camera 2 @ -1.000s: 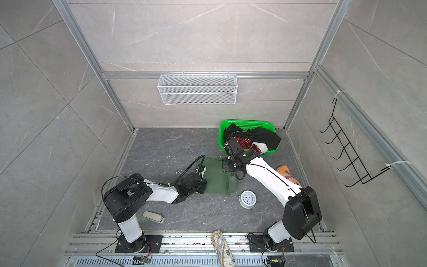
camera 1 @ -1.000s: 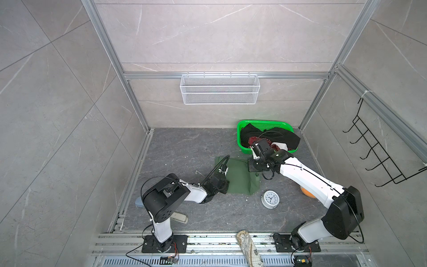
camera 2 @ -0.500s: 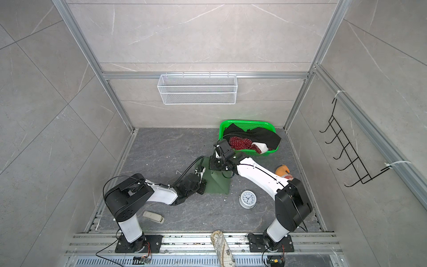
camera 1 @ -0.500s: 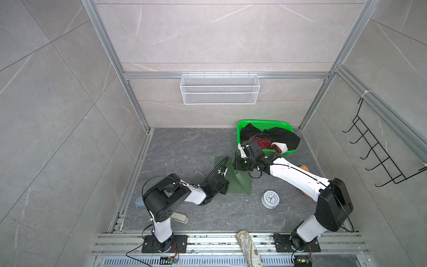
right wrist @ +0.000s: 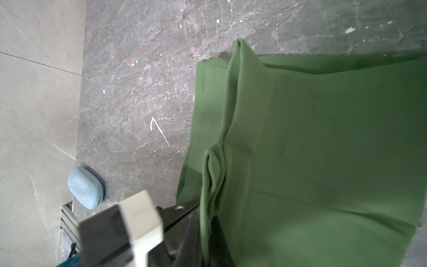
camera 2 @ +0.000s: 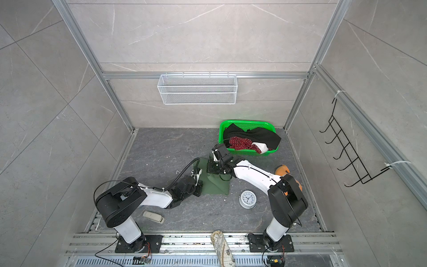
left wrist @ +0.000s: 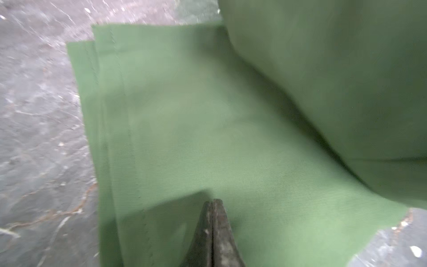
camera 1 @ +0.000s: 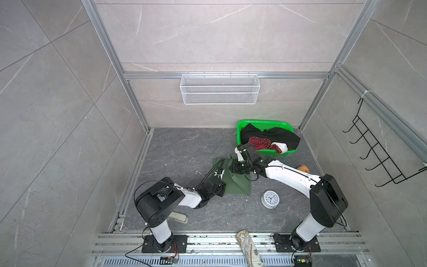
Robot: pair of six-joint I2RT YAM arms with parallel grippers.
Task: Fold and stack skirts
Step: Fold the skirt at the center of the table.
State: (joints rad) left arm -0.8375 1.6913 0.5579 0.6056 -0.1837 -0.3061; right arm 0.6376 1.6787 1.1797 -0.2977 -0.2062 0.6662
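Against the left edge of the bench [camera 1: 180,150] a blue-grey pouch [right wrist: 85,190] shows in the right wrist view. A beige remote-like bar [camera 1: 179,216] lies near the front edge, just beside the left arm [camera 1: 184,198]. That arm reaches low toward the bench's middle. Its jaws are pressed together with no cloth seen between them, and their tip sits over the flat front-left part of the olive green skirt [left wrist: 184,138]. The skirt [camera 1: 238,185] lies about mid-bench in both top views, with stitched hem layers showing along its left side. Its far part is lifted off the bench in a tent-like peak. At that peak the right arm [camera 1: 288,175] comes in from the right, and its jaws pinch a bunched fold of the olive cloth [right wrist: 212,185]. A beige patterned cloth roll [camera 1: 248,247] rests across the rail at the front edge. A white alarm clock [camera 1: 269,199] lies face up near the skirt's front right corner, apart from it. In the far right corner stands a green basket [camera 1: 265,122]. It holds the black skirt [camera 1: 277,136], draped over its right rim, and the red polka-dot skirt [camera 1: 258,141], crumpled beneath and in front of it. Near the right edge an orange plush fish [camera 2: 282,170] is partly hidden behind the right arm.
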